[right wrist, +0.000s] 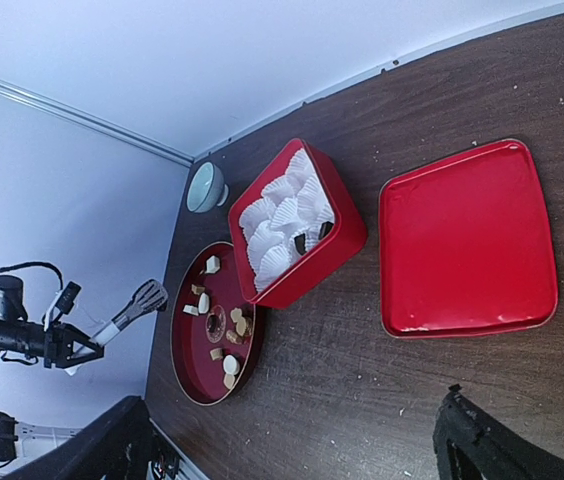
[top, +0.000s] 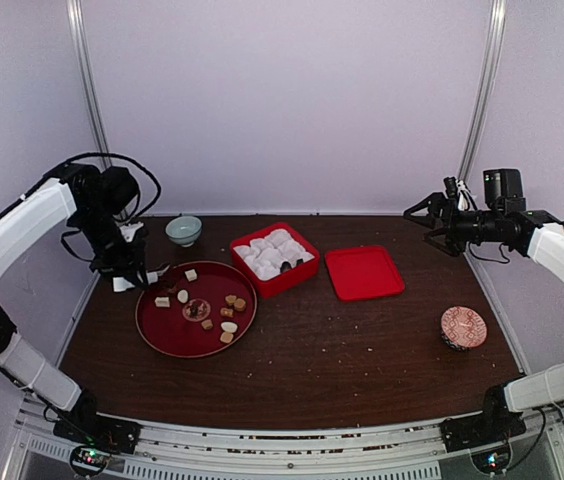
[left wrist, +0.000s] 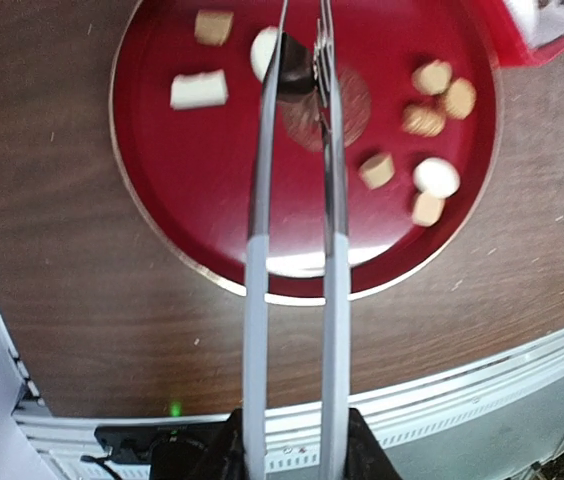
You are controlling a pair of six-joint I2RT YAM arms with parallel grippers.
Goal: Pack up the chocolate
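My left gripper (left wrist: 292,445) is shut on the grey handles of metal tongs (left wrist: 254,260). The tong tips pinch a dark brown chocolate (left wrist: 297,72) above the round red plate (left wrist: 212,180). Several loose tan and cream chocolates (left wrist: 425,120) lie on the plate, also in the top view (top: 230,303). The red box (top: 305,270) of white paper cups (top: 262,252) holds two dark pieces (right wrist: 314,236). My right gripper (top: 430,212) hangs open and empty, high at the back right.
The square red lid (top: 364,272) lies right of the box. A pale green bowl (top: 183,230) stands at the back left. A small patterned dish (top: 463,327) sits at the right. Crumbs dot the table.
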